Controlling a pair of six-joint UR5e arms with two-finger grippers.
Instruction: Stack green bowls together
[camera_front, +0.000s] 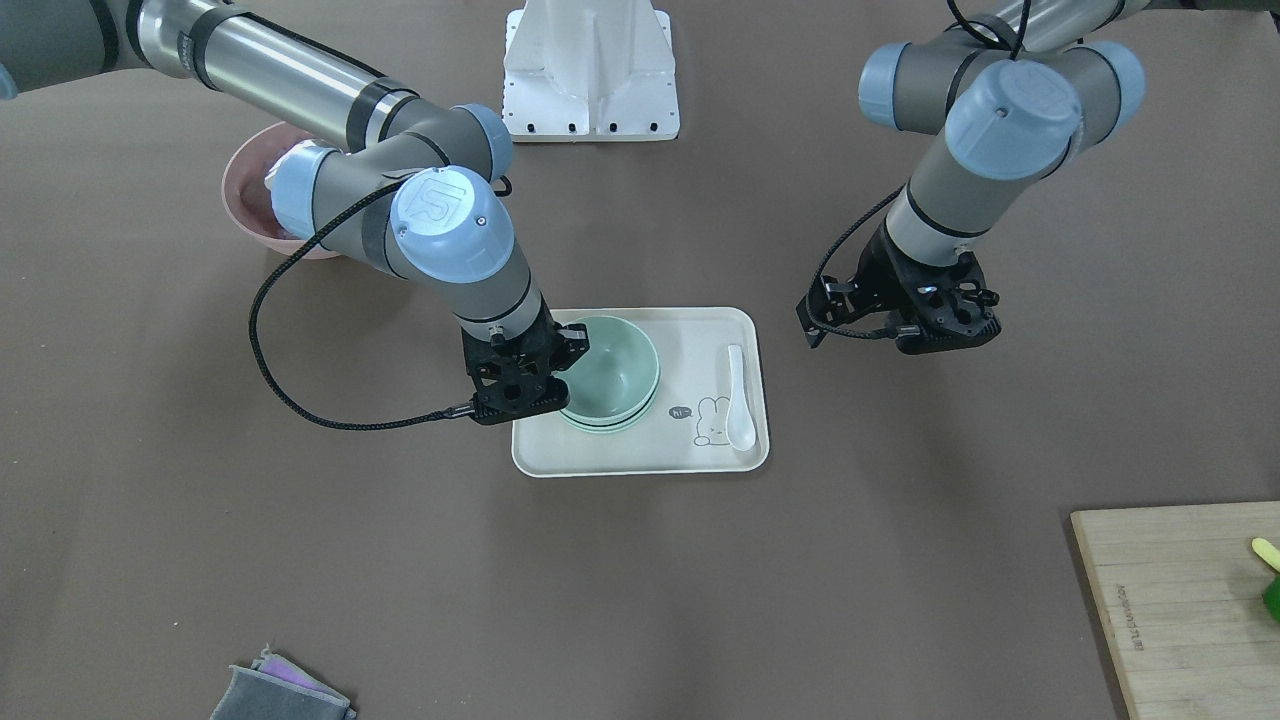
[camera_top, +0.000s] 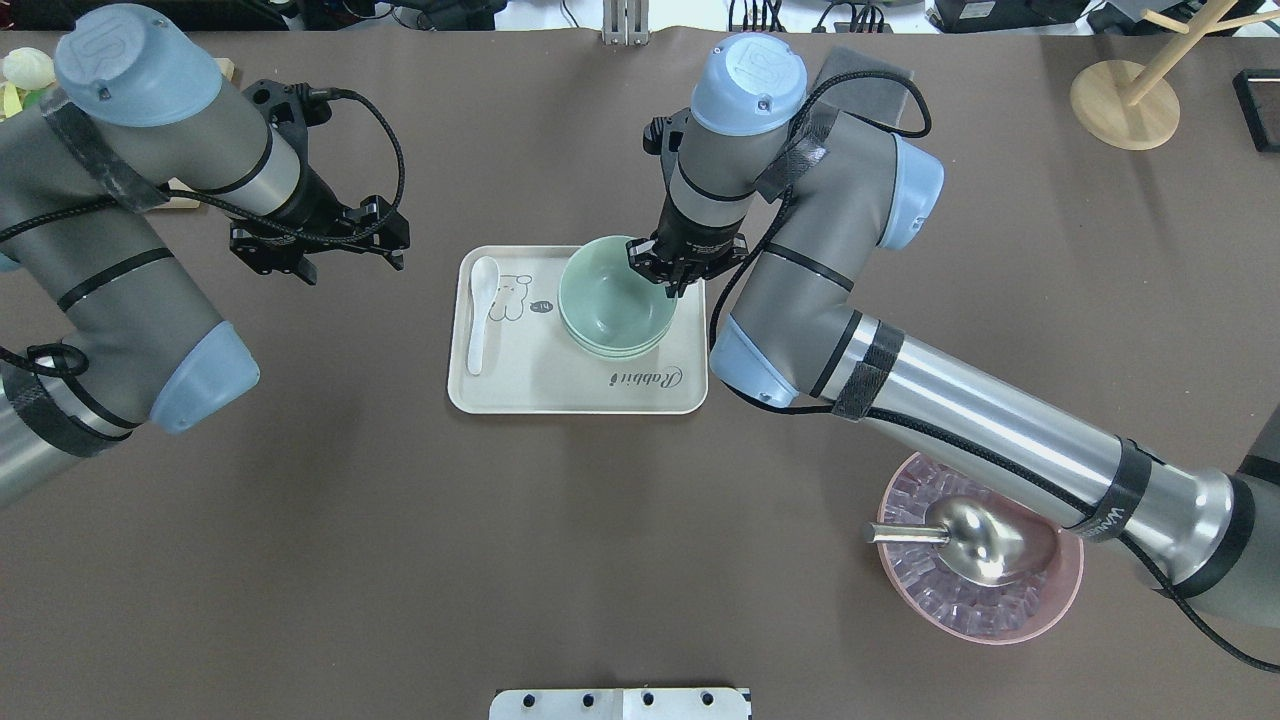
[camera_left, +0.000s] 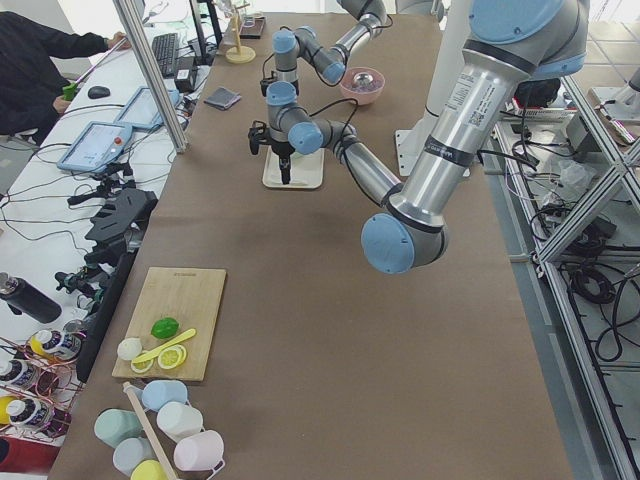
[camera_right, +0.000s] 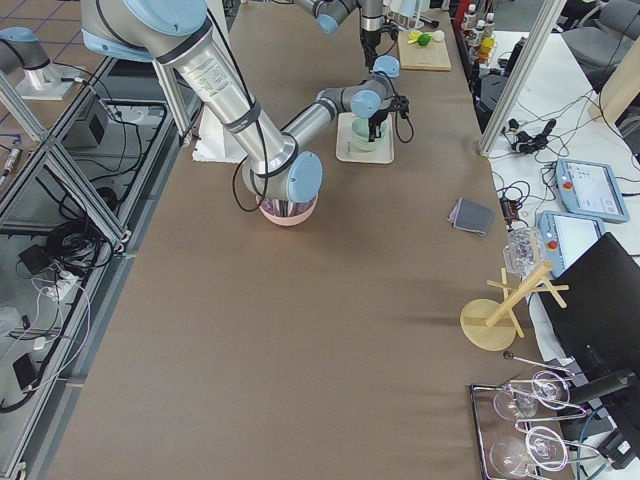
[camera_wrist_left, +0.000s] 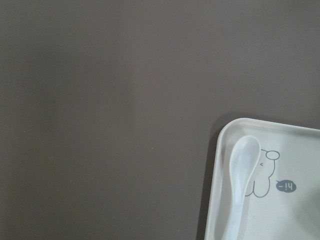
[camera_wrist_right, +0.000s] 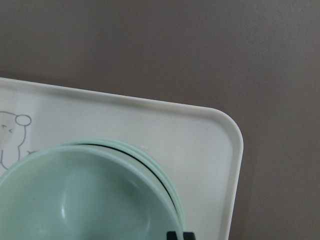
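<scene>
The green bowls sit nested in one stack on the cream tray, at its right half in the overhead view. They also show in the front view and the right wrist view; the top bowl sits slightly offset over the rims below. My right gripper is at the top bowl's far right rim, its jaws closed on that rim; the tips show at the right wrist view's bottom edge. My left gripper hovers open and empty over the bare table, left of the tray.
A white spoon lies on the tray's left side. A pink bowl with a metal scoop stands near right, under my right arm. A cutting board and a grey cloth lie at the operators' side. A wooden stand is far right.
</scene>
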